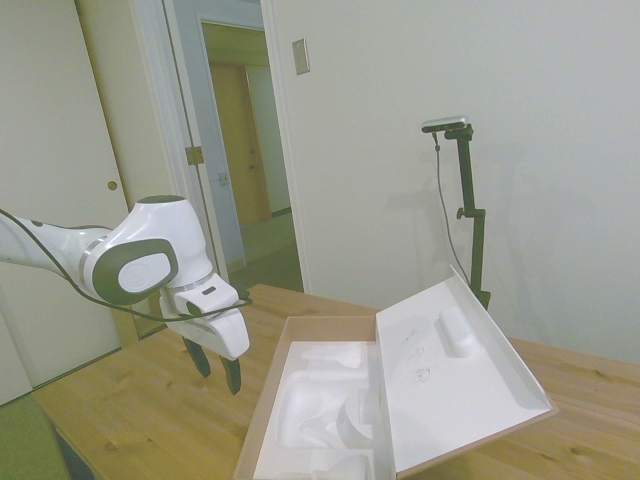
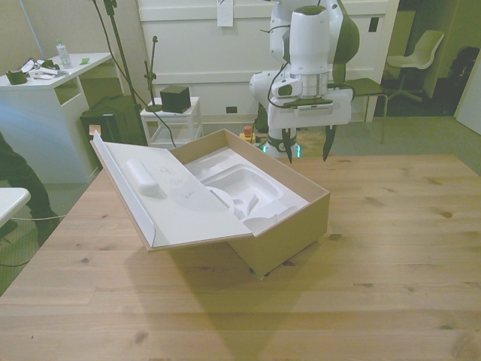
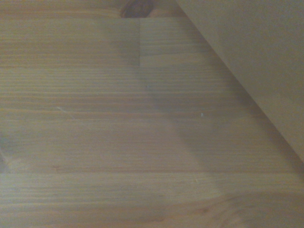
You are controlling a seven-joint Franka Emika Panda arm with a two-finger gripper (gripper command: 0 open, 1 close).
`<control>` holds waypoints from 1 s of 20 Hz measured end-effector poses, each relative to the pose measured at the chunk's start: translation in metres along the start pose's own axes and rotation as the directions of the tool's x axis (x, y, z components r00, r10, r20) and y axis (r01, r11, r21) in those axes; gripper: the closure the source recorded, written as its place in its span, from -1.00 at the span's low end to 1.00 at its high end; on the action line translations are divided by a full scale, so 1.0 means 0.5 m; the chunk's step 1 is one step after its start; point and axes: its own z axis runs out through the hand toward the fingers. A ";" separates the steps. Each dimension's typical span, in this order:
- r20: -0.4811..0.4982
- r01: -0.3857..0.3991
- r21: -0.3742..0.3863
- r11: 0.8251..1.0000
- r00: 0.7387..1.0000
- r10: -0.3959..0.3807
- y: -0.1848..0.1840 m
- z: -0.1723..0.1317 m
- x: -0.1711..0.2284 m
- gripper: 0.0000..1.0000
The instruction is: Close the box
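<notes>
The cardboard box [image 2: 289, 226] sits open on the wooden desk [image 2: 391, 248], its white foam insert [image 2: 240, 188] with moulded recesses exposed. The hinged lid [image 2: 161, 192] leans back past upright, tilted outward toward the front view's left, its foam-lined inner face turned up. In the side view the lid [image 1: 455, 365] slopes away from the arm, on the far side of the box tray [image 1: 300, 400].

The hand [image 2: 307, 154] hangs above the desk just beside the box, on the side opposite the lid, with its two dark fingers [image 2: 288, 147] spread apart and holding nothing. The side view shows the hand [image 1: 217, 370] low, near the tray's outer wall and apart from it. The wrist view shows bare desk [image 3: 118, 133] and a slanted edge of the box wall [image 3: 256, 57] (soft focus, but readable).

The task looks barely begun: the lid is fully open and untouched. The main risk is the route. To reach the lid's free edge, the hand must cross over the tray or go round it, and a low pass could clip the near wall and shove the light box along the desk. Pushing the lid too near the hinge could lift or slide the whole box instead of swinging the lid. A push from above the leaning lid would only fold it further back.
</notes>
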 end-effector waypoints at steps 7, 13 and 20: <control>-0.010 -0.066 0.059 0.996 0.998 0.067 0.049 -0.058 0.029 -1.00; -0.070 -0.139 0.173 0.975 0.986 0.153 0.143 -0.194 0.048 -1.00; -0.125 -0.305 0.313 0.900 0.926 0.357 0.337 -0.365 0.210 -1.00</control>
